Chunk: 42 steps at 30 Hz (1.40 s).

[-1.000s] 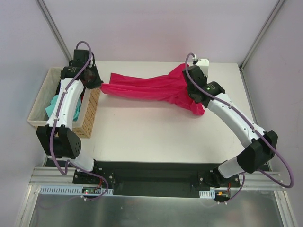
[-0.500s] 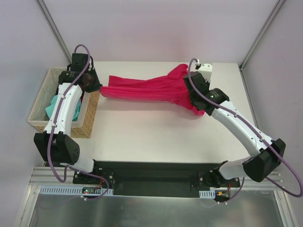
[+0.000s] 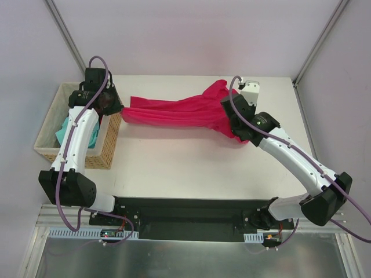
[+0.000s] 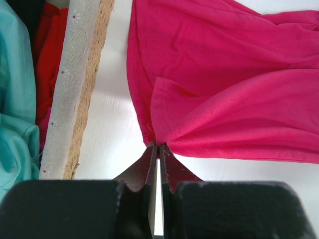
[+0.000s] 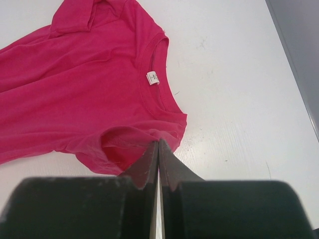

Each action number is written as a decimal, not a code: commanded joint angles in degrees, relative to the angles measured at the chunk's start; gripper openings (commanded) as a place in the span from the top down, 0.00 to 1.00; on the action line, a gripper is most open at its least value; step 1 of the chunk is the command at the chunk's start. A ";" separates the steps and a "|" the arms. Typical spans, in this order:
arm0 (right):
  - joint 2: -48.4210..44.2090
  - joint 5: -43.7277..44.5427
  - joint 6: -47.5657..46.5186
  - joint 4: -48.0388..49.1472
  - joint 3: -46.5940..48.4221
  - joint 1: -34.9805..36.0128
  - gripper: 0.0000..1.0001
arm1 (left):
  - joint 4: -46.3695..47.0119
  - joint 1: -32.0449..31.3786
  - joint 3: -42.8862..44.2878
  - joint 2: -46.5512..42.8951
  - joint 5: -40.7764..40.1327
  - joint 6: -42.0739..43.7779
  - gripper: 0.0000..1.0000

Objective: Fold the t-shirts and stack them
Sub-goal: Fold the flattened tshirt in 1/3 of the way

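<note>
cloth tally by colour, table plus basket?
Crimson shirt, on table: 1
Teal cloth, in basket: 1
Red cloth, in basket: 1
Total: 3. A dark sliver in the basket is too small to count.

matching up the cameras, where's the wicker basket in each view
top external: wicker basket sits at the left of the picture, about mid-height.
left wrist: its cloth-lined rim runs up the left side.
right wrist: not in it.
shared landmark: the crimson t-shirt, visible in all three views.
</note>
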 commanded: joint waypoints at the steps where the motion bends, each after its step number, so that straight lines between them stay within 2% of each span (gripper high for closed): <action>1: -2.68 3.27 2.64 -1.91 -0.21 0.82 0.99 | -0.14 -0.13 0.03 -2.11 -1.08 1.45 1.00; 17: -2.94 3.45 4.57 -4.02 -0.03 1.87 0.99 | -2.07 -0.13 1.44 -3.16 -1.08 1.71 1.00; 32: -6.46 5.29 9.23 -10.44 -0.38 4.69 0.99 | -3.30 -0.13 -4.09 -8.26 -1.26 1.18 1.00; 42: -8.21 5.82 12.82 -13.42 -1.18 6.35 0.99 | -5.24 -0.22 -3.66 -9.49 -1.52 1.36 1.00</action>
